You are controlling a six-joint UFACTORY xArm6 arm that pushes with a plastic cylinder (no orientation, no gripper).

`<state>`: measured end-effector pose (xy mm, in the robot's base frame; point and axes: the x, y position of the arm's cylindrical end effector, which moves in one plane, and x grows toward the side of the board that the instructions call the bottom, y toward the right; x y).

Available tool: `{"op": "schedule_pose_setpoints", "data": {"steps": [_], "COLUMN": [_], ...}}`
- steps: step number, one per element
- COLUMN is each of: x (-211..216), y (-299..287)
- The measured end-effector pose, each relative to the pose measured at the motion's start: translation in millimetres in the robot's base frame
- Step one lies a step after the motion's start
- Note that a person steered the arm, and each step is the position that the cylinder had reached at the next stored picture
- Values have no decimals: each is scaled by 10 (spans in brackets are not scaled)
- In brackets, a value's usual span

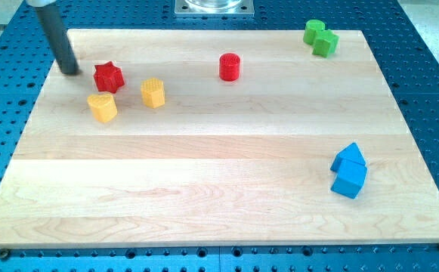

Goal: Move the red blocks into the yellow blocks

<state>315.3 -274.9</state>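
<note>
A red star block [108, 76] lies at the view's upper left. A yellow block [103, 106] lies just below it, close but apart. A second yellow block [153, 92] lies to the right of the star. A red cylinder [230, 66] stands near the top centre, well to the right of the yellow blocks. My tip [71, 72] rests on the board just left of the red star, with a small gap between them.
Two green blocks [320, 36] touch each other at the view's top right. Two blue blocks [349, 171] touch each other at the lower right. The wooden board [219, 189] lies on a blue perforated table.
</note>
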Motion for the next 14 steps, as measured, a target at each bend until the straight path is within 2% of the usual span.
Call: {"op": "schedule_pose_setpoints", "data": {"steps": [1, 2, 3, 4, 5, 6, 7, 8, 9, 10, 12, 13, 14], "x": [902, 1034, 865, 1153, 1231, 1024, 1083, 733, 123, -33, 86, 251, 413], "y": [203, 459, 1049, 998, 1327, 1467, 1047, 204, 59, 512, 1023, 478, 423]}}
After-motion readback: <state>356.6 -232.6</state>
